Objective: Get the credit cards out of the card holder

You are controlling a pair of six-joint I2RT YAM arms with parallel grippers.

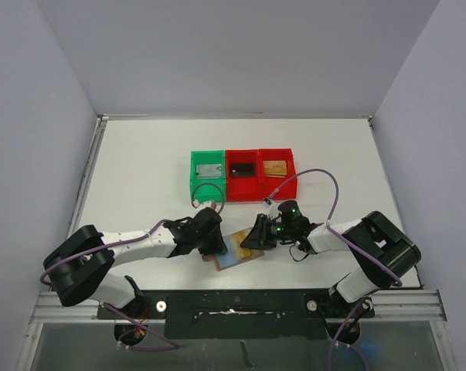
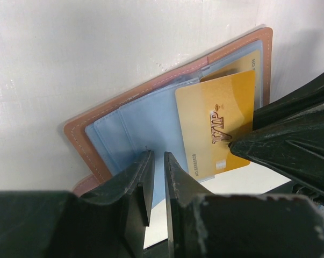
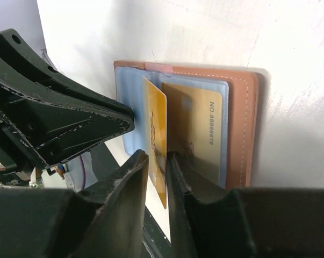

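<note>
The brown card holder (image 1: 234, 259) lies open near the table's front edge, its light-blue lining (image 2: 135, 129) facing up. A gold VIP credit card (image 2: 210, 123) sticks partly out of a pocket, over the holder's edge. My right gripper (image 3: 157, 155) is slightly open around this card (image 3: 157, 121), which stands on edge between its jaws. A second, tan credit card (image 3: 199, 129) stays tucked in a clear pocket. My left gripper (image 2: 156, 156) is shut narrowly over the middle of the blue inner leaf. Both grippers (image 1: 215, 241) (image 1: 254, 234) meet over the holder.
A green bin (image 1: 207, 174) with a grey card and two red bins (image 1: 243, 171) (image 1: 277, 170), one with a black card and one with a gold card, stand in a row behind the holder. Purple cables loop near both arms.
</note>
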